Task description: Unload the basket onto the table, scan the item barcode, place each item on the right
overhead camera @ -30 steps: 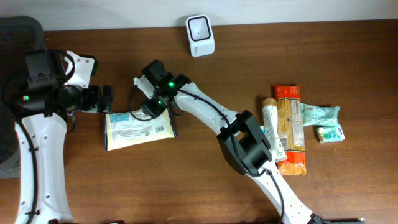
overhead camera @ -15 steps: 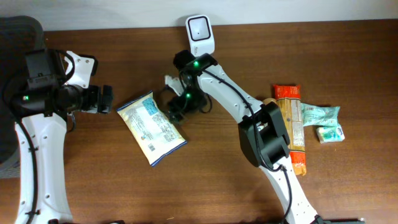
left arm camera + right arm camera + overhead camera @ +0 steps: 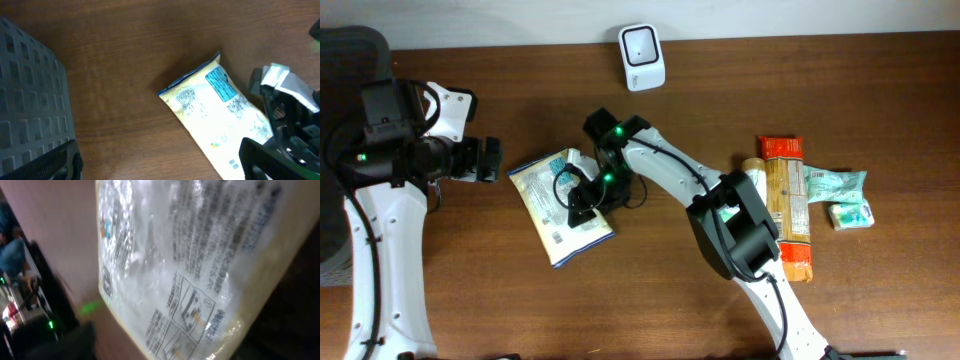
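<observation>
Packet (image 3: pixel 548 200) is being presented print-up at seven o'clock from the scanner (image 3: pixel 642 44), likely for scanning, beneath the right gripper (image 3: pixel 582 208), its clasp impossible to tell, the left gripper (image 3: pixel 492 160) being held agape and empty.

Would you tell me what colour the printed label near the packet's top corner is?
Blue label on the cream packet; clearest from the left wrist.

The brown wooden worktop (image 3: pixel 880 90) carries a small cluster of packets near its right edge. A long orange packet (image 3: pixel 788 205) with a yellowish middle lies lengthwise, front to back. Touching its left side is a pale, narrow packet (image 3: pixel 752 172), partly hidden. On its right lies a crumpled teal-and-white wrapper (image 3: pixel 835 183), with a small teal-and-white packet (image 3: pixel 851 214) just in front of it. A dark mesh chair (image 3: pixel 350 45) stands off the far left corner.
</observation>
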Controlling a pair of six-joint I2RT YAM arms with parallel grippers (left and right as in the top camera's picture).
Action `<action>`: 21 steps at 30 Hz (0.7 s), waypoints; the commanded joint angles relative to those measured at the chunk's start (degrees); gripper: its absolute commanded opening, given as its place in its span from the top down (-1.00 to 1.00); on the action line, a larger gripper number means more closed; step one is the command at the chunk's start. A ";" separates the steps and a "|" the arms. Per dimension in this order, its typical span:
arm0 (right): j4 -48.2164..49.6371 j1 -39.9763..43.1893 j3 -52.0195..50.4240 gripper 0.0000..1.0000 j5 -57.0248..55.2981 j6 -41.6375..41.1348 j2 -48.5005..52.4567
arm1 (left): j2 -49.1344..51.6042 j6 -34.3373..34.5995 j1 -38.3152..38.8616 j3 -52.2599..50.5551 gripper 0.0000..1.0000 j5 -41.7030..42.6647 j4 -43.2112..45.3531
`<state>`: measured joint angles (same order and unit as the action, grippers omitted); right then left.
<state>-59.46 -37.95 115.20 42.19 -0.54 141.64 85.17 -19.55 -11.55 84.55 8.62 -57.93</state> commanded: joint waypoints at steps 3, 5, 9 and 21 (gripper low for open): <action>11.04 -1.09 -7.41 0.52 -6.03 -21.59 2.54 | -0.33 -0.70 -0.13 0.50 -0.98 0.59 -0.04; 13.60 -1.07 -8.15 0.92 -6.03 -23.78 2.54 | -0.33 -0.70 -0.13 0.50 -0.98 0.59 -0.04; 12.09 0.59 -7.72 0.92 -6.14 -20.72 0.15 | -0.33 -0.70 -0.13 0.50 -0.99 0.59 -0.04; -7.67 -3.78 -8.37 0.92 -51.82 -13.22 -22.23 | -0.33 -0.70 -0.13 0.50 -0.98 0.59 -0.04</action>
<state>-67.22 -40.34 107.44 -1.21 -14.52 117.62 85.17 -19.57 -11.55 84.55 8.62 -57.91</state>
